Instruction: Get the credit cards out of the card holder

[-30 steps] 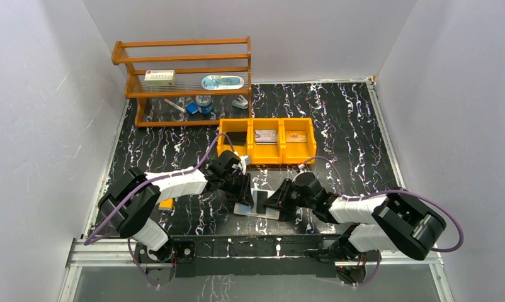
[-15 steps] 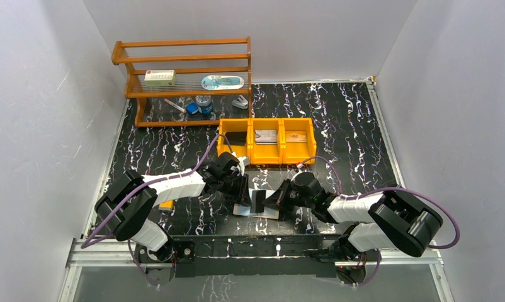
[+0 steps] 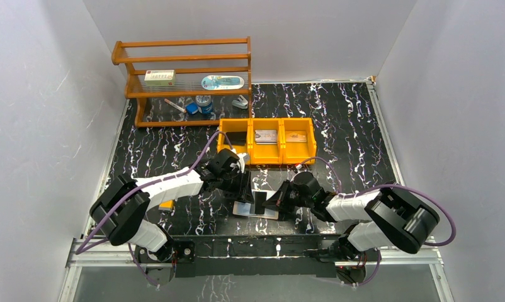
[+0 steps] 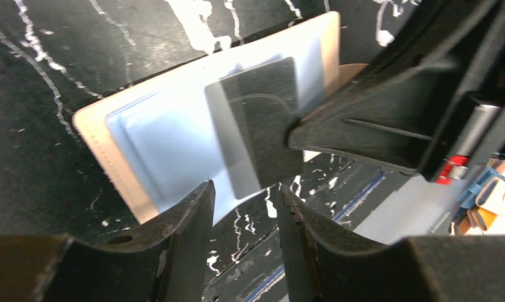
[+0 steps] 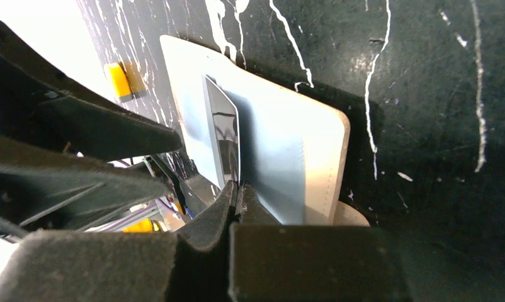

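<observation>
Card (image 5: pixel 221 135) now pinched by right end effector (image 5: pixel 238 187) (previously open); left end effector (image 4: pixel 243 192) part-open, empty.

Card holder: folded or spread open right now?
Spread open: the card holder lies flat on the table, clear sleeves facing up.

The dark card (image 4: pixel 257 119) is shown raised over the opened card holder (image 4: pixel 94 135).
The tan holder is laid flat on the black, white-veined counter (image 4: pixel 39 88), with its bluish-clear sleeves (image 4: pixel 168 148) turned upward. The card is tilted up from the sleeves and is pinched at its right edge by the right pincer (image 4: pixel 294 135), which enters from the right. The two fingers of the left pincer (image 4: pixel 245 195) are seen at the bottom edge, parted. The card's lower edge lies just above the gap between them, and no contact with the card can be made out.
</observation>
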Robot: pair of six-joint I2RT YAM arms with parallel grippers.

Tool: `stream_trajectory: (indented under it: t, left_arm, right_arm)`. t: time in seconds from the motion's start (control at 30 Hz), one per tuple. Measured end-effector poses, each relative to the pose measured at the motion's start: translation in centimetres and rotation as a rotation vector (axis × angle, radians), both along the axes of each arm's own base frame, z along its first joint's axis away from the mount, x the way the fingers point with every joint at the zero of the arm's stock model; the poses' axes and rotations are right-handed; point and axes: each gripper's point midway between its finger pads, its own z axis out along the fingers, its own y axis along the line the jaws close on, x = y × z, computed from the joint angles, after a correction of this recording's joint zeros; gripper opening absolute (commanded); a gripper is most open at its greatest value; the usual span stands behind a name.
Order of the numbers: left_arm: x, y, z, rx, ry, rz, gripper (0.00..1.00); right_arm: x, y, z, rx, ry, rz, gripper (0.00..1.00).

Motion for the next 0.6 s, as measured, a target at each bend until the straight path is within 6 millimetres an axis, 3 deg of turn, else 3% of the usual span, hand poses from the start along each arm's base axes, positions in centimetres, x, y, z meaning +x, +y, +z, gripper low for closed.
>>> stream_trajectory:
  t: [0.17, 0.4, 0.6]
  left_arm:
    - [-0.4, -1.0, 0.6, -0.053, 0.014, -0.038, 0.41]
    - [-1.0, -1.2, -0.9, -0.03, 0.051, -0.06, 0.4]
    - [-1.0, -1.6, -1.6, -0.031, 0.069, -0.08, 0.31]
  right_arm:
    - [-0.1, 0.0, -0.5, -0.008, 0.018, 0.007, 0.03]
    - [0.0, 0.1, -0.5, -0.008, 0.019, 0.007, 0.05]
    - [0.0, 0.2, -0.5, -0.003, 0.028, 0.001, 0.14]
